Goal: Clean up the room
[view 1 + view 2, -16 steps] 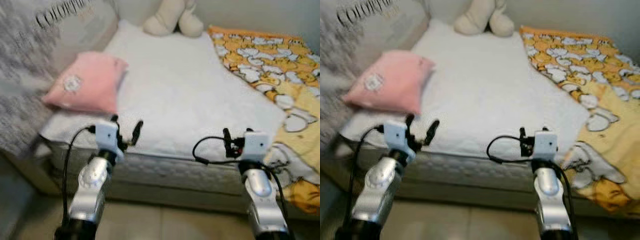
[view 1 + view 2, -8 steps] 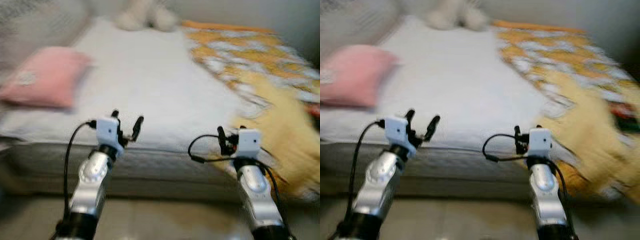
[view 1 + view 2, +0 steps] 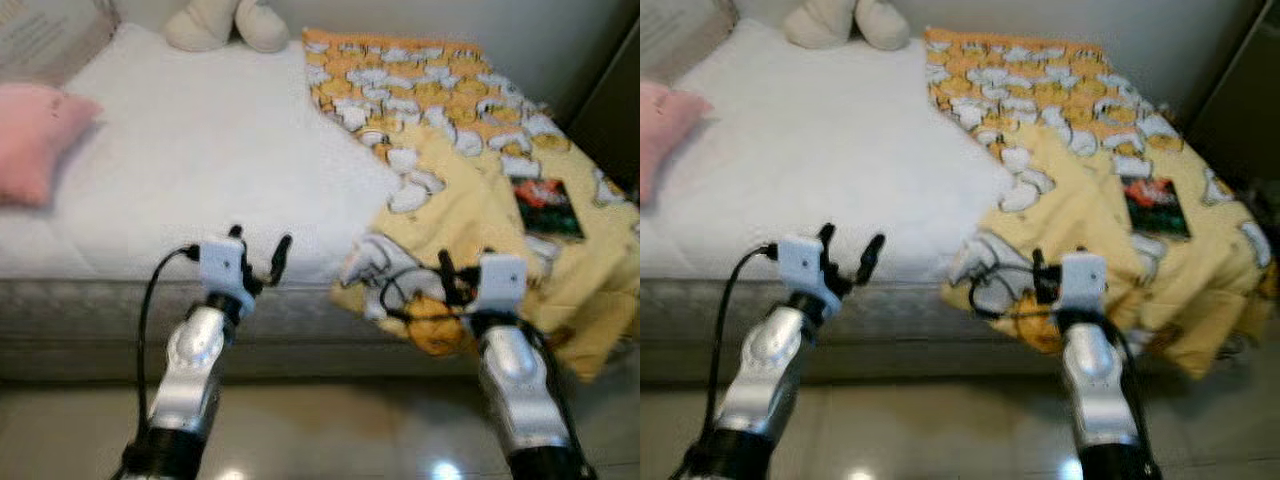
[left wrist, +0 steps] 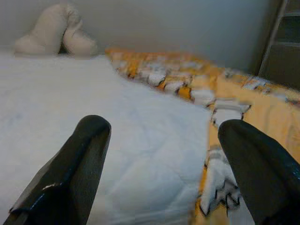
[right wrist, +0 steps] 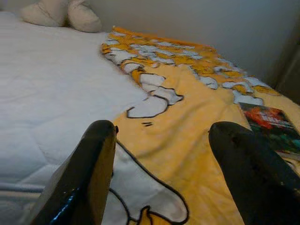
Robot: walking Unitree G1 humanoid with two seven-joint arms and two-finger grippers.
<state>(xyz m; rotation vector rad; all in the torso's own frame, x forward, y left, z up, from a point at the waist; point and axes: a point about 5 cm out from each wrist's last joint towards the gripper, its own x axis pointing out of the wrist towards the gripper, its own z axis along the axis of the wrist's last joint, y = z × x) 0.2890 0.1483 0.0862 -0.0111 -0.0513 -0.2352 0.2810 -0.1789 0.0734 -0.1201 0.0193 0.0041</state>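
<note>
You've got a bed (image 3: 200, 180) in white quilted cloth, matt, with stitched lines showing in the left wrist view. The mattress side (image 3: 100, 310) is grey textured fabric. The blanket (image 3: 470, 170) is soft yellow-orange printed cloth, rumpled and matt. The pillow (image 3: 35, 140) is pink fabric; the plush toy (image 3: 215, 25) is cream and fuzzy. A glossy printed packet or book (image 3: 545, 195) lies on the blanket; can't tell which. The floor (image 3: 330, 430) is polished tile with bright specular spots. The arms are brushed silver metal with white plastic wrist housings. Left hand (image 3: 258, 258) and right hand (image 5: 173, 173): fingers black, smooth, slightly shiny plastic.
</note>
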